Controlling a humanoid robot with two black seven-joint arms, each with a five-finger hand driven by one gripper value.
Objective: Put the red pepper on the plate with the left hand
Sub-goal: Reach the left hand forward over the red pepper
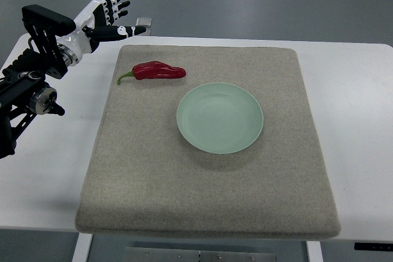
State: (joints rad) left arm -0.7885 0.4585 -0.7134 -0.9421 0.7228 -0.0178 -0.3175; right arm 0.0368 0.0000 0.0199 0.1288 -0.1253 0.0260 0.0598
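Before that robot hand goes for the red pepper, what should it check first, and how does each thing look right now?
1. Left hand empty, fingers spread: ok.
2. Red pepper lying in the open on the mat, nothing covering it: ok.
3. Plate empty, ready to receive: ok.
4. Pepper clear of the plate, not touching: ok.
5. Hand above the pepper: not ok, it hangs beyond the mat's far-left corner.
6. Right arm out of the way: ok, not in view.
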